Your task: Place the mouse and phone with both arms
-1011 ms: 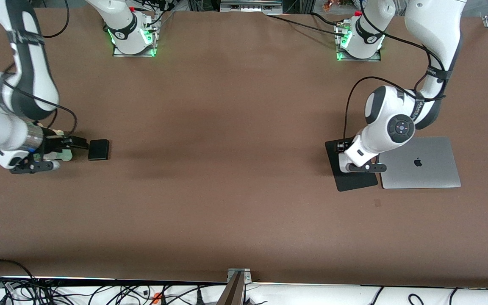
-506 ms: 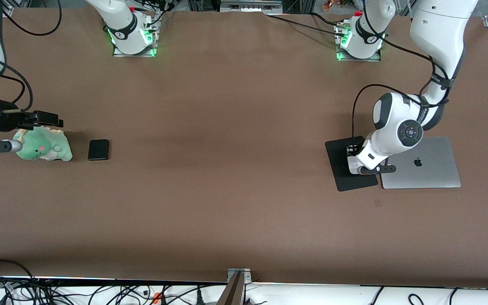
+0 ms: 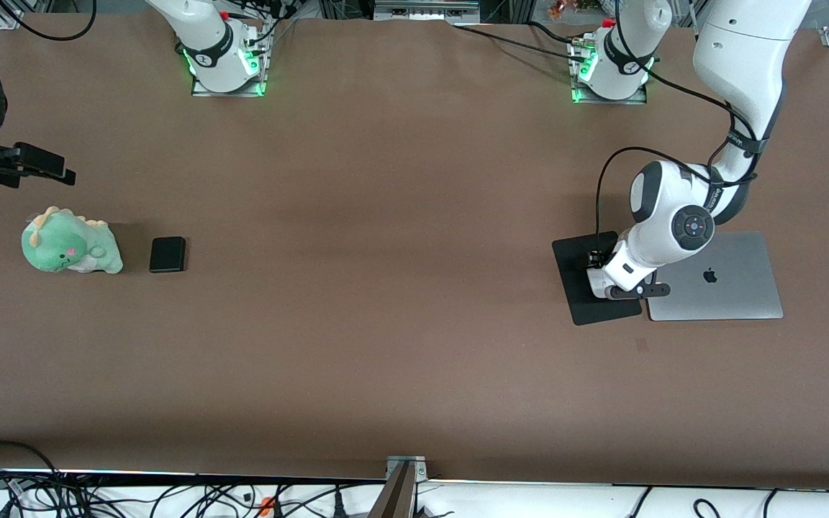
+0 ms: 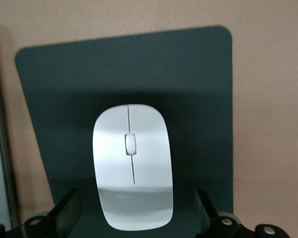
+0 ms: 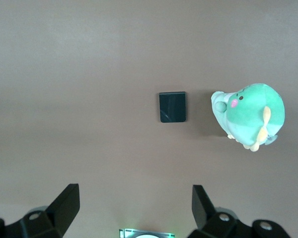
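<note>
The white mouse (image 4: 132,166) lies on the black mouse pad (image 4: 139,74); in the front view my left hand hides it. My left gripper (image 4: 134,198) is open and low over the pad (image 3: 605,309), its fingers (image 4: 64,208) on either side of the mouse's rear end, not touching it. The black phone (image 3: 168,254) lies flat on the table at the right arm's end, also in the right wrist view (image 5: 172,106). My right gripper (image 3: 47,167) is open, empty and raised high over the table's edge, away from the phone.
A green plush dinosaur (image 3: 69,250) lies beside the phone, closer to the table's end. A closed silver laptop (image 3: 717,277) lies beside the mouse pad (image 3: 605,309). The two arm bases (image 3: 224,61) stand along the table's edge farthest from the front camera.
My right gripper has risen from beside the phone and plush and drawn back toward the table's end, empty. The phone has not moved. My left hand has shifted slightly over the pad.
</note>
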Controlling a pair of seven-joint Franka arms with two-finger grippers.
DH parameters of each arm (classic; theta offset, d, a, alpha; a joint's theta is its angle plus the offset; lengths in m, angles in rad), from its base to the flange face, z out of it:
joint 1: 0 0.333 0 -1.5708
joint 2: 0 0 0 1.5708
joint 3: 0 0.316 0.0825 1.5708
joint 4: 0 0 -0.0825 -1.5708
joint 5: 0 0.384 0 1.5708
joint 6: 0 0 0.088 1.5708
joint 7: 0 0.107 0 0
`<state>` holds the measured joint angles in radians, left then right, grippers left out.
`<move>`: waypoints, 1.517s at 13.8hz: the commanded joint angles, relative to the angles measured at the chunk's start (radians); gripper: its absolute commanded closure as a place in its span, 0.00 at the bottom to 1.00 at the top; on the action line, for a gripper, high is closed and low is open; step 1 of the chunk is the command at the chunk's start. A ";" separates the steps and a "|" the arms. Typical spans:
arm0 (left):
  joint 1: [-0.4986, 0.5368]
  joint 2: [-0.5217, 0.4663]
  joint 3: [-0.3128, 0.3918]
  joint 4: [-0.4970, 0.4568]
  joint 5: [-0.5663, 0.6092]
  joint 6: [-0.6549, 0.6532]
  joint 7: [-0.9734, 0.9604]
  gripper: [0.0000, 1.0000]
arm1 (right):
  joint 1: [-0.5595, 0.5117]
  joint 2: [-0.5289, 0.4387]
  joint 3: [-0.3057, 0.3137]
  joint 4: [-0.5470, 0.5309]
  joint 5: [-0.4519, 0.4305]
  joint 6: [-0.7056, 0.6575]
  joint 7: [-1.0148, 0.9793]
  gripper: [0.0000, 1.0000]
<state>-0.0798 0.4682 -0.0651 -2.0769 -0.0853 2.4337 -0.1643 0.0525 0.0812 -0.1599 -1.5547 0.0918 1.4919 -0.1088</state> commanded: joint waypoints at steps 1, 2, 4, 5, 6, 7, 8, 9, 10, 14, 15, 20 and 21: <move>0.037 -0.078 -0.007 0.003 0.022 -0.019 0.016 0.00 | -0.008 -0.032 0.042 -0.011 -0.046 -0.009 0.078 0.00; 0.051 -0.107 -0.008 0.003 0.022 -0.021 0.019 0.00 | -0.006 -0.041 0.054 -0.013 -0.063 -0.004 0.105 0.00; 0.054 -0.187 -0.007 0.003 0.022 -0.040 0.038 0.00 | -0.005 -0.055 0.065 -0.031 -0.073 0.030 0.135 0.00; 0.055 -0.225 -0.005 0.020 0.022 -0.100 0.045 0.00 | -0.002 -0.060 0.065 -0.036 -0.073 0.042 0.135 0.00; 0.057 -0.249 -0.005 0.065 0.022 -0.189 0.057 0.00 | 0.000 -0.060 0.065 -0.036 -0.076 0.054 0.135 0.00; 0.058 -0.261 -0.005 0.127 0.021 -0.288 0.060 0.00 | -0.002 -0.058 0.065 -0.036 -0.083 0.068 0.135 0.00; 0.057 -0.267 -0.007 0.194 0.021 -0.398 0.054 0.00 | -0.002 -0.057 0.065 -0.033 -0.083 0.071 0.135 0.00; 0.058 -0.275 -0.005 0.262 0.021 -0.510 0.049 0.00 | 0.000 -0.058 0.065 -0.033 -0.083 0.065 0.133 0.00; 0.058 -0.278 -0.004 0.332 0.021 -0.604 0.049 0.00 | 0.000 -0.060 0.065 -0.033 -0.083 0.062 0.133 0.00; 0.064 -0.293 -0.008 0.521 0.025 -0.832 0.055 0.00 | 0.000 -0.055 0.063 -0.030 -0.087 0.073 0.133 0.00; 0.064 -0.310 -0.012 0.537 0.060 -0.858 0.061 0.00 | 0.000 -0.054 0.065 -0.031 -0.087 0.073 0.133 0.00; -0.063 -0.431 0.071 0.465 0.167 -0.834 0.048 0.00 | 0.000 -0.050 0.065 -0.033 -0.095 0.076 0.135 0.00; -0.072 -0.433 0.085 0.459 0.167 -0.823 0.049 0.00 | 0.000 -0.049 0.065 -0.033 -0.096 0.090 0.135 0.00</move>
<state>-0.1127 0.0614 -0.0311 -1.5686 0.0570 1.5808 -0.1262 0.0545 0.0543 -0.1026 -1.5622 0.0146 1.5569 0.0072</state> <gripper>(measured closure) 0.000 0.000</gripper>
